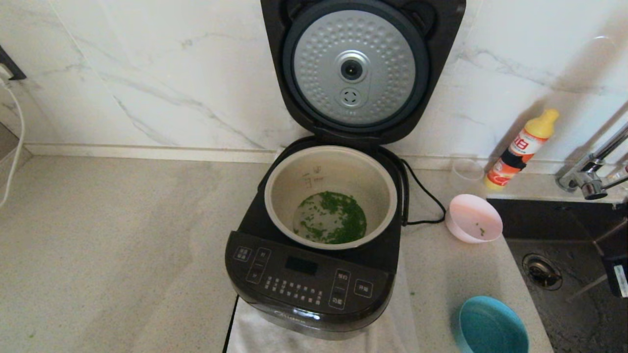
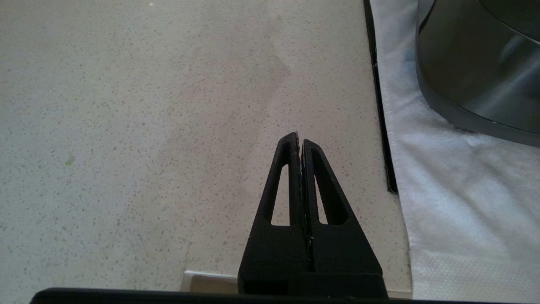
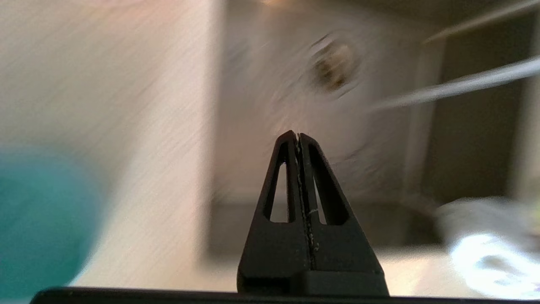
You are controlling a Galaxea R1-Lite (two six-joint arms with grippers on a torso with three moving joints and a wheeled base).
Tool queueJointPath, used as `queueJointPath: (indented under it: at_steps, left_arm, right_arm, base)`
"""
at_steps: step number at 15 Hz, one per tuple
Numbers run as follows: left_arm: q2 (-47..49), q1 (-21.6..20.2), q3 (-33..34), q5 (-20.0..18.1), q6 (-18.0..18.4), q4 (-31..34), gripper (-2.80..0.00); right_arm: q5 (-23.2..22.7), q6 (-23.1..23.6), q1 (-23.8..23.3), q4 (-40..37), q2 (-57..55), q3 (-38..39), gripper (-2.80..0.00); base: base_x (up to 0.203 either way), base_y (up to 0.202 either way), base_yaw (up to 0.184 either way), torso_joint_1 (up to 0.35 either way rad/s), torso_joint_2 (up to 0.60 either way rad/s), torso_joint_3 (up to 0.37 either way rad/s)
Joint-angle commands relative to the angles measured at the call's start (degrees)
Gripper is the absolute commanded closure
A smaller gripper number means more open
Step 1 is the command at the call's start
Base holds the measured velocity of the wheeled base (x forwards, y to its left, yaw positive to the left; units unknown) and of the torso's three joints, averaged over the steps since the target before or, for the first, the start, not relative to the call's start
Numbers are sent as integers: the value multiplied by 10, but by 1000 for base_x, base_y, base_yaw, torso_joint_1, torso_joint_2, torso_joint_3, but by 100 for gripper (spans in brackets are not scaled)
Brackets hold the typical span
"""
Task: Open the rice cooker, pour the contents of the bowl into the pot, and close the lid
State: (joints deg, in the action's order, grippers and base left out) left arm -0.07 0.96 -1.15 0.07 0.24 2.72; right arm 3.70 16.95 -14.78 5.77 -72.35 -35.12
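Left gripper [image 2: 300, 141]: clenched, empty, over the speckled beige countertop [image 1: 122, 235] beside the cooker's left flank.

Glossy black rounded-square rice cooker [image 1: 314, 279]: mid-counter, panel facing the front edge.

Hinged black lid [image 1: 360, 68]: upright, dimpled silver underside forward, hinge axis along the back wall; closing judged outstanding.

Cream pot [image 1: 294, 171]: green bits [image 1: 336, 223] inside.

Pale-pink bowl [image 1: 466, 211]: nearly emptied, beside the sink [image 1: 584, 304].

Right gripper [image 3: 298, 139]: clenched, empty, over the sink edge; judged nearer the lid.

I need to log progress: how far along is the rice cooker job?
Done: the lid stands open and the green bits lie in the pot; the pink bowl sits almost empty beside the cooker. In hand: nothing; both grippers are shut and empty. Left: closing the lid.
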Motion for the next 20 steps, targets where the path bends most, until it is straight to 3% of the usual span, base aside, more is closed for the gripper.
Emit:
queueJointPath:
  at_steps: [1,4,8,9,20]
  left_arm:
    - [1,0,0,0,0,0,0]
    - [1,0,0,0,0,0,0]
    - [1,0,0,0,0,0,0]
    - [1,0,0,0,0,0,0]
    - [1,0,0,0,0,0,0]
  right_arm:
    - [-36,-38,25,-91,65,7,0]
    - [-70,-68,63,-170,98,11,0]
    - [-71,-73,63,-167,95,51,0]
    - [-72,-76,63,-170,100,60,-280]
    - [-143,-79,76,-169,104,156,-280]
  base:
    - [0,0,0,0,0,0]
    - [0,0,0,0,0,0]
    - [0,0,0,0,0,0]
    - [0,0,0,0,0,0]
    - [0,0,0,0,0,0]
